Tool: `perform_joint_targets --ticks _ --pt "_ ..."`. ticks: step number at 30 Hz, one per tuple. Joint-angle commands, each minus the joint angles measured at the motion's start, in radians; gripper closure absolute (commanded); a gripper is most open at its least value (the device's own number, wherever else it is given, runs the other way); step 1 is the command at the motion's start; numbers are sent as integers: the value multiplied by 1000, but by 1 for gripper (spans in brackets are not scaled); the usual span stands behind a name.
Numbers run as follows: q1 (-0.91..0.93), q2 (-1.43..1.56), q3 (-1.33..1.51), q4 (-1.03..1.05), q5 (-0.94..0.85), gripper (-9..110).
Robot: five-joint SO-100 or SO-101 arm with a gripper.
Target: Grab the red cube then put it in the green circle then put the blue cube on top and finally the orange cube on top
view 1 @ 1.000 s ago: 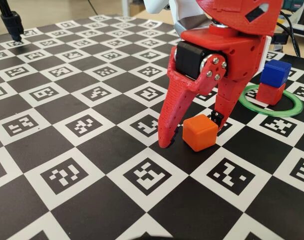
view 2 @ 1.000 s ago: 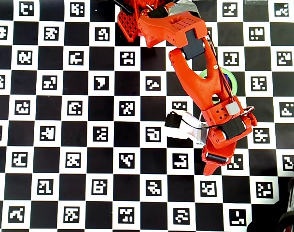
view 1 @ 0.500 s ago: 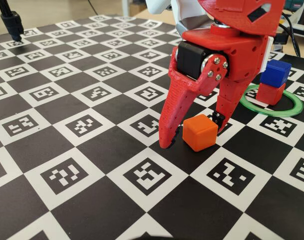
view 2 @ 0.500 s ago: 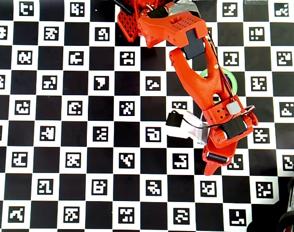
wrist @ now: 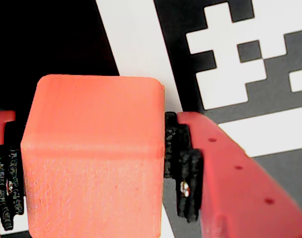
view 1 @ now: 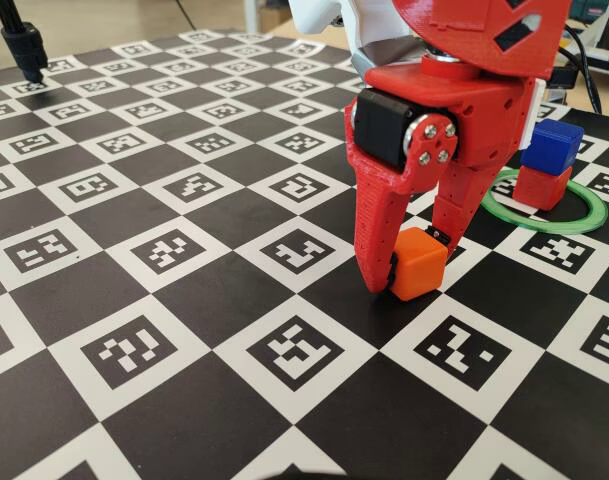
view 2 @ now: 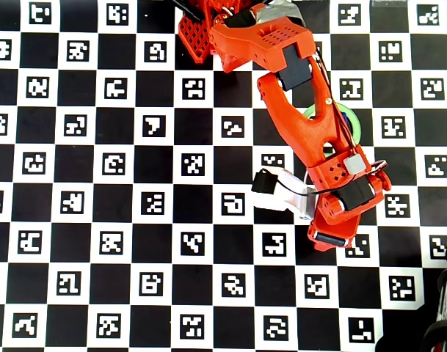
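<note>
Wrist view says it best: orange cube [wrist: 93, 158] wedged between both finger pads [wrist: 183, 168], touching each side, so gripper [view 1: 409, 262] closed down to cube width w/ a firm hold on it. Looks seated on the checkered mat [view 1: 134, 300] in the fixed view, not lifted as far as can be told. Key relation for next move: green circle [view 1: 574, 222] sits at roughly 2 o'clock from the gripper in the fixed view, near but clearly apart, w/ blue cube [view 1: 552, 146] already stacked on red cube [view 1: 542, 187] inside it. Overhead hides stack and orange cube under the arm, only a bit of ring [view 2: 353, 121] showing, about 12 o'clock from the gripper. Prob needs lift above blue top, carry over, lower square.
</note>
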Motion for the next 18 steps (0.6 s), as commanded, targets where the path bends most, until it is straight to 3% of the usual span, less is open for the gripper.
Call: perform_joint_targets --ticks 1,18 --pt "-9 84 -9 2 -5 92" --pt "-11 411 118 95 -202 92"
